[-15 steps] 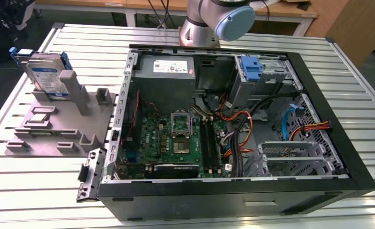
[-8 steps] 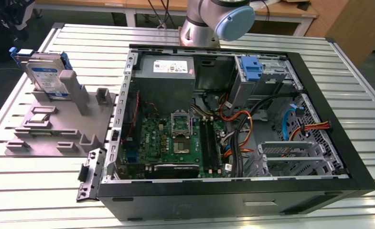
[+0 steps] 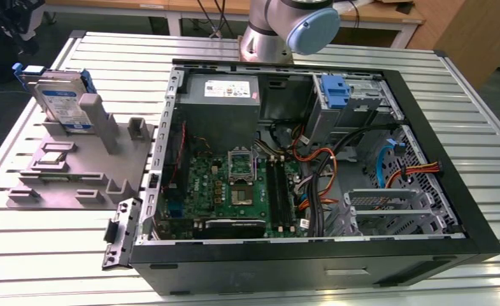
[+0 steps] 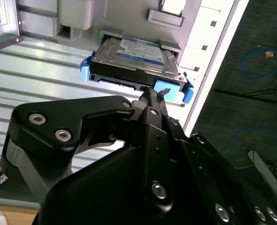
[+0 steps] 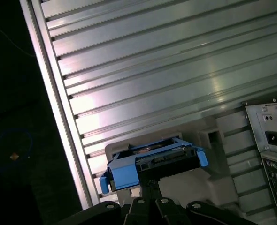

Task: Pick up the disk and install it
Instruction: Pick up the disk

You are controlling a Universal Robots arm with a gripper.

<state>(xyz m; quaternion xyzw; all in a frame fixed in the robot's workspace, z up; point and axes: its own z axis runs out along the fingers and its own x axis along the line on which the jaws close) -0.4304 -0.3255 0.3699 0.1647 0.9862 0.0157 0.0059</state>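
I see the disk (image 3: pixel 63 102) standing upright in the grey fixture (image 3: pixel 71 172) on the table (image 3: pixel 46 255), at the exterior view's left of the open case (image 3: pixel 318 261). In both wrist views the gripper (image 4: pixel 150 93) (image 5: pixel 150 180) has its fingers pressed together with nothing between them. They point straight at the disk's (image 4: pixel 134 58) (image 5: pixel 152 157) blue-framed edge, but are apart from it.

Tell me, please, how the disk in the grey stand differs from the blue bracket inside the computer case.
The disk stands upright in the grey stand, outside the computer case; the blue bracket sits inside it. The disk bears a white-and-blue label; the bracket shows none. The disk looks wider than the bracket. Both are partly blue plastic.
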